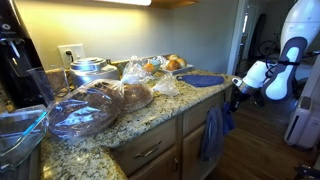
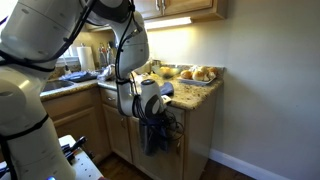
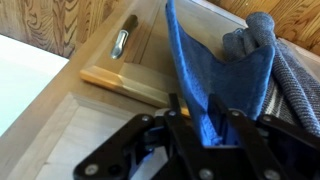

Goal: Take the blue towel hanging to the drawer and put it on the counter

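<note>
The end effector looks part open on a fold of the blue towel, which hangs over the drawer front below the tabletop. Only a thin fold seems to be between the fingers, so it may slip free on lifting. The cloth could also snag on the drawer edge and pull it open.

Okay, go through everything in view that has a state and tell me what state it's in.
blue towel: hanging from the drawer, not yet pinched, not on the counter.
gripper: part open on the blue towel.
drawer: towel draped on it; looks shut.
counter: holds bagged bread and a blue cloth.
</note>
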You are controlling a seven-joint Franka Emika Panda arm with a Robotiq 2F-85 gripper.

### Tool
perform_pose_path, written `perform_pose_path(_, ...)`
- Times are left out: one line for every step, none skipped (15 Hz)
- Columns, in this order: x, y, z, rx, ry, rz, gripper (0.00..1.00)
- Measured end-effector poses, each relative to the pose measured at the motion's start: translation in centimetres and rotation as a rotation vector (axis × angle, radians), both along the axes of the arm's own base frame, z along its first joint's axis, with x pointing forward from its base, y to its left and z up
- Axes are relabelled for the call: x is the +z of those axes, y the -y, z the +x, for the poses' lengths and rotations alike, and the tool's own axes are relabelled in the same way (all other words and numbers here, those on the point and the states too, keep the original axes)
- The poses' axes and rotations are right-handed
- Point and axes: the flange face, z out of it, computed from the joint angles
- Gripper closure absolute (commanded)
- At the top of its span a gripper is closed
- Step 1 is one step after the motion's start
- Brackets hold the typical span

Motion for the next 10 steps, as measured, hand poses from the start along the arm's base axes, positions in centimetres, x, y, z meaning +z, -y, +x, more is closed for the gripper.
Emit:
perform_pose_path(0.2, 0.1, 0.3, 0.003, 0.009, 0.004, 0.91)
perform_pose_path(0.5, 0.2, 0.6, 0.005, 0.019, 0.008, 0.94)
perform_pose_path(0.7, 0.3, 0.9, 0.008, 0.029, 0.014, 0.95)
perform_pose_path(0.9, 0.3, 1.2, 0.01, 0.038, 0.019, 0.97)
perform_pose_path(1.1, 0.4, 1.3, 0.012, 0.044, 0.023, 0.93)
perform_pose_path(1.2, 0.5, 1.4, 0.015, 0.048, 0.026, 0.93)
perform_pose_path(1.2, 0.6, 1.4, 0.019, 0.05, 0.029, 0.92)
perform_pose_path(1.3, 0.6, 1.4, 0.022, 0.052, 0.031, 0.92)
perform_pose_path(1.2, 0.7, 1.3, 0.025, 0.052, 0.034, 0.92)
perform_pose_path(1.2, 0.9, 1.2, 0.026, 0.051, 0.035, 0.92)
